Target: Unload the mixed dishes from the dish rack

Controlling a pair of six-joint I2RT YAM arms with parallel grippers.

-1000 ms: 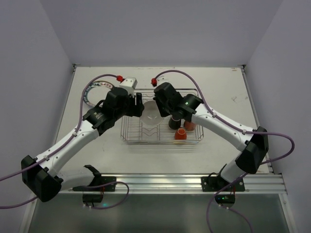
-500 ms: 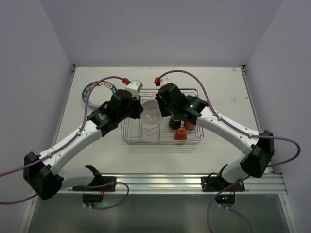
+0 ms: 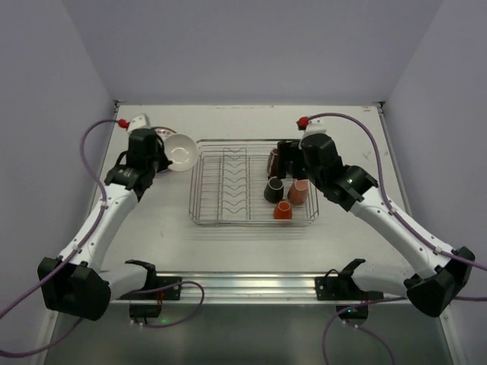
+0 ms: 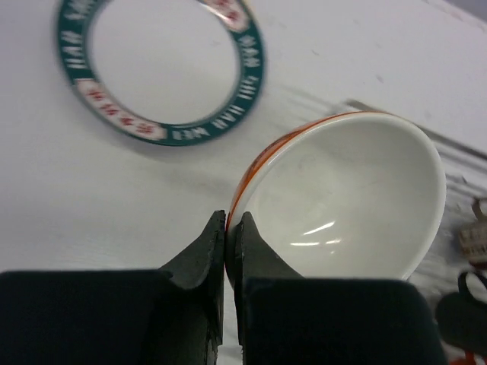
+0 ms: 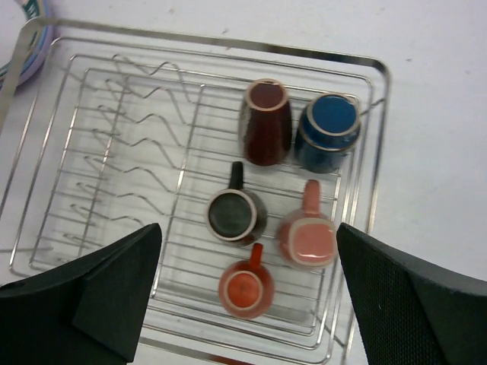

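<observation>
My left gripper (image 4: 227, 226) is shut on the rim of the orange bowl (image 4: 346, 194), white inside. It holds the bowl (image 3: 181, 150) left of the dish rack (image 3: 221, 194), beside a dark-rimmed white plate (image 4: 161, 67) on the table. The silver wire dish rack (image 5: 114, 175) holds a maroon mug (image 5: 265, 122), a blue mug (image 5: 327, 133), a black mug (image 5: 236, 215), a pink mug (image 5: 308, 237) and an orange mug (image 5: 246, 287), all at its right end. Above these mugs my right gripper (image 5: 248, 232) hangs open and holds nothing.
The rack's zigzag dividers (image 5: 129, 144) carry no plates. The edge of the dark-rimmed white plate (image 5: 34, 57) shows just beyond the rack's far left corner. Walls close in the table on the left, the right and the back.
The right gripper opened, let go of the bowl and drew back to the right over the mugs. The left gripper shut on the bowl and carried it left, from above the rack.
</observation>
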